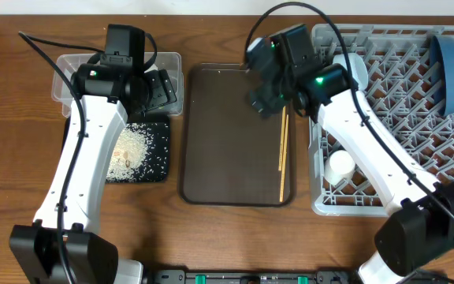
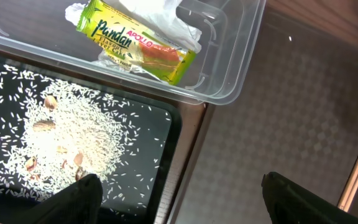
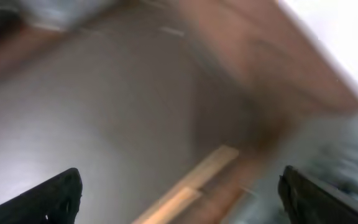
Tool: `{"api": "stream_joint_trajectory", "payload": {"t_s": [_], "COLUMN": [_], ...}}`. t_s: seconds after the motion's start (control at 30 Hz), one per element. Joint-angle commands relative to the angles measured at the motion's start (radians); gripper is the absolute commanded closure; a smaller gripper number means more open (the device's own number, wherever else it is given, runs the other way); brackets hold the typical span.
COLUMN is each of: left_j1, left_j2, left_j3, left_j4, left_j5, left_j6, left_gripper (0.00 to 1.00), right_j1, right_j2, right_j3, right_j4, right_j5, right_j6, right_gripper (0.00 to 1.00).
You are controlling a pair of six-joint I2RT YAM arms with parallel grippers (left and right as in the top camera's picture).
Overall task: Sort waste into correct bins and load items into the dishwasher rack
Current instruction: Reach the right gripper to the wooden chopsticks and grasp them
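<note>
The clear tub [image 2: 241, 37] holds the yellow-green wrapper [image 2: 135, 43] and the crumpled white napkin [image 2: 173, 22]. Beside it, loose rice [image 2: 73, 130] lies spread on the black tray [image 2: 148, 180]. My left gripper [image 2: 179, 208] hangs open over the black tray's edge, holding nothing. Two chopsticks [image 1: 283, 154] lie along the right side of the brown serving tray [image 1: 227, 142]. My right gripper [image 3: 179, 199] is open high above their far ends; its view is blurred. The grey rack [image 1: 400, 126] carries the dark blue dish [image 1: 449, 67] and a small pale cup [image 1: 340, 166].
The brown serving tray sits between the black tray [image 1: 158, 150] and the rack, close to both. The clear tub [image 1: 65, 67] stands at the back left under my left arm. My right arm crosses the rack's left side.
</note>
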Motion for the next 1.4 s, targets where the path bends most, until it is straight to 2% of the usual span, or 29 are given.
{"api": "stream_joint_trajectory", "payload": {"t_s": [0.0,0.07,0.1,0.13,0.2,0.23,0.43,0.5,0.67,0.9,1.0,1.07,1.17,1.3,1.37], "left_j1": [0.003,0.003,0.003,0.003,0.003,0.003,0.003,0.003,0.003,0.003,0.003,0.003,0.003,0.003,0.003], "left_j2": [-0.013,-0.013,-0.013,-0.013,-0.013,-0.013,-0.013,-0.013,-0.013,-0.013,-0.013,-0.013,-0.013,-0.013,-0.013], "left_j3": [0.016,0.016,0.016,0.016,0.016,0.016,0.016,0.016,0.016,0.016,0.016,0.016,0.016,0.016,0.016], "left_j4": [-0.003,-0.003,-0.003,-0.003,-0.003,-0.003,-0.003,-0.003,-0.003,-0.003,-0.003,-0.003,-0.003,-0.003,-0.003], "left_j5": [-0.009,-0.009,-0.009,-0.009,-0.009,-0.009,-0.009,-0.009,-0.009,-0.009,-0.009,-0.009,-0.009,-0.009,-0.009], "left_j6": [0.001,0.001,0.001,0.001,0.001,0.001,0.001,0.001,0.001,0.001,0.001,0.001,0.001,0.001,0.001], "left_gripper": [0.15,0.15,0.15,0.15,0.15,0.15,0.15,0.15,0.15,0.15,0.15,0.15,0.15,0.15,0.15], "right_j1": [0.018,0.022,0.024,0.026,0.025,0.022,0.038,0.043,0.029,-0.005,-0.005,-0.005,-0.005,-0.005,-0.005], "right_j2": [-0.006,-0.006,-0.006,-0.006,-0.006,-0.006,-0.006,-0.001,0.029,0.192,0.290,0.343,0.385,0.393,0.393], "right_j3": [-0.008,-0.026,-0.037,-0.055,-0.090,-0.118,-0.226,-0.231,-0.190,0.089,0.188,0.212,0.211,0.210,0.209], "right_j4": [-0.026,-0.030,-0.025,-0.011,0.023,0.047,0.071,0.068,0.020,-0.226,-0.311,-0.326,-0.309,-0.295,-0.295], "right_j5": [-0.292,-0.287,-0.278,-0.258,-0.164,-0.106,0.286,0.339,0.293,0.169,0.169,0.169,0.162,0.164,0.190], "right_j6": [0.027,0.064,0.092,0.135,0.287,0.421,0.884,0.927,0.942,0.855,0.832,0.818,0.820,0.825,0.822], "right_gripper": [0.01,0.09,0.16,0.28,0.46,0.46,0.39,0.40,0.39,0.33,0.26,0.13,0.01,0.02,0.12]}}
